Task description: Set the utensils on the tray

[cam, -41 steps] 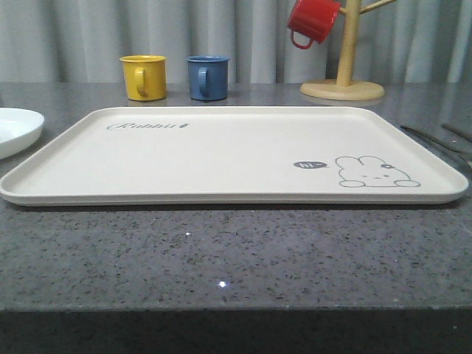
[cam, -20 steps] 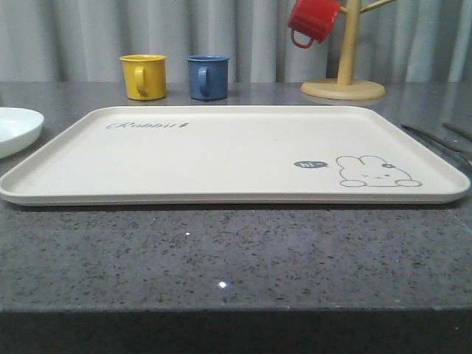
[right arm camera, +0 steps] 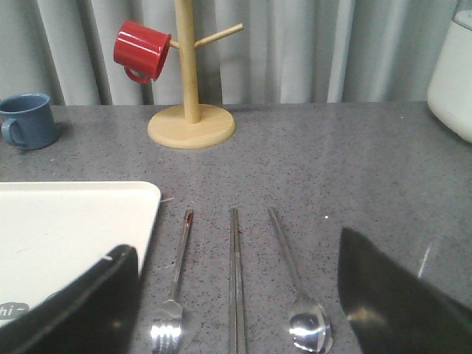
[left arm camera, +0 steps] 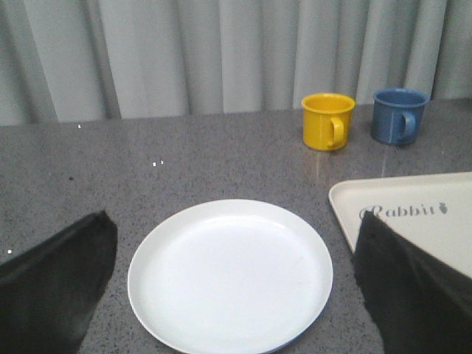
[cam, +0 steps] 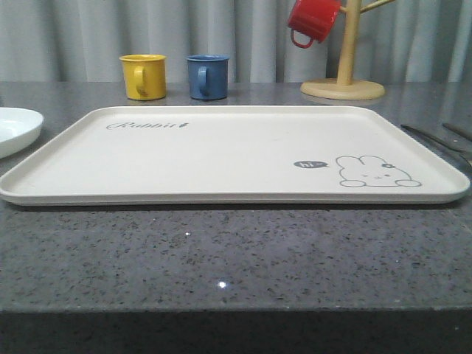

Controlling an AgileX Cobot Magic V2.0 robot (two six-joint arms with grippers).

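Right wrist view: fork (right arm camera: 174,289), chopsticks (right arm camera: 236,284) and spoon (right arm camera: 298,289) lay side by side on the surface (right arm camera: 354,169), just right of the tray (right arm camera: 66,228), apparently staged for picking.
Tray: bare, nothing loaded yet.
Plate (left arm camera: 230,276): left of the tray, apart.
Right tool (right arm camera: 236,324): spread wide, empty, above the chopsticks.
Left tool (left arm camera: 232,310): spread wide, empty, over the plate.

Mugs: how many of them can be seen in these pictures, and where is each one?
3. The yellow mug and the blue mug stand side by side on the counter behind the tray. The red mug hangs on the wooden mug tree.
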